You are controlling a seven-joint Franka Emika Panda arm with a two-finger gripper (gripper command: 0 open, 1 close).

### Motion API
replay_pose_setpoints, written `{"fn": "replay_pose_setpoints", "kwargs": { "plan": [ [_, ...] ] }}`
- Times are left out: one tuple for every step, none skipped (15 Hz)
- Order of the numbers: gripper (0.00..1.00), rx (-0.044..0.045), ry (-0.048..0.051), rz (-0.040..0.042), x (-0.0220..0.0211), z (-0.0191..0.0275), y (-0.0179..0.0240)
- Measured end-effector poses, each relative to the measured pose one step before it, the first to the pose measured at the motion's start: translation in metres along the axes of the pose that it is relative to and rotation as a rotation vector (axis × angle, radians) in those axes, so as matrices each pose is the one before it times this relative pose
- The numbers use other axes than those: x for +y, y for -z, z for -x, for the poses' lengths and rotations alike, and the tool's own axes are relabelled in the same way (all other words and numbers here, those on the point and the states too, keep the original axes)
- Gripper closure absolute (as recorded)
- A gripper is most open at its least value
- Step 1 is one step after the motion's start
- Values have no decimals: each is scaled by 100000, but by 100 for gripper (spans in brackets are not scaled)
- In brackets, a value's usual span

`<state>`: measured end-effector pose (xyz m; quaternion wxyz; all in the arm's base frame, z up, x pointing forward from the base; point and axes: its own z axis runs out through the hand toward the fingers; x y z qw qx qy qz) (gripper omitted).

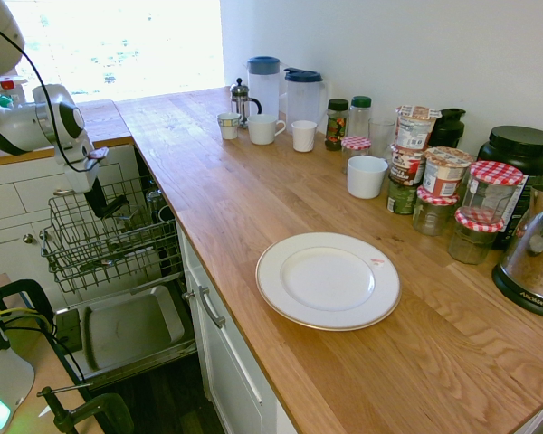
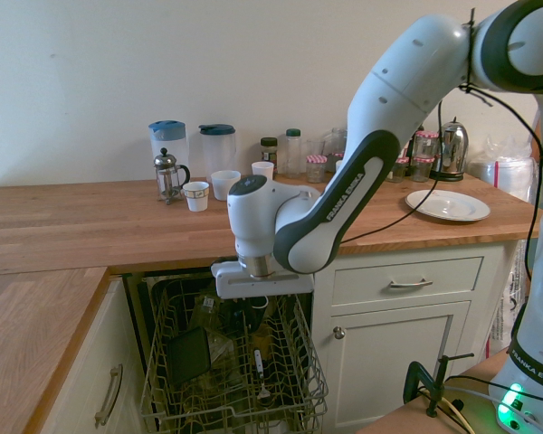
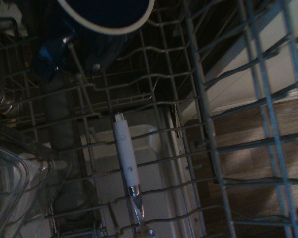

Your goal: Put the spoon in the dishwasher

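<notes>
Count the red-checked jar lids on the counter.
4: one small lid behind the white cup, one large by the black tub, one below it, one left of that under a food cup. Others may hide behind.

Long oak-plank wooden countertop, bearing one round white ceramic plate near its front edge and, along the white wall, two clear blue-lidded jugs, a small glass French press, white mugs and assorted jars with red-checked lids. Below the counter's left end: open dishwasher, grey wire basket rack drawn out over the lowered grey metal door panel. White robot arm positioned above the rack, its gripper pointing down.
</notes>
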<state>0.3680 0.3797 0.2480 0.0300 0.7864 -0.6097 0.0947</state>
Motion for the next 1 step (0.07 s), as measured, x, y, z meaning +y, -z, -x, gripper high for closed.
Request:
{"fn": "replay_pose_setpoints", "kwargs": {
  "plan": [
    [0, 461, -751, -460, 429, -302, 1771]
  ]
}}
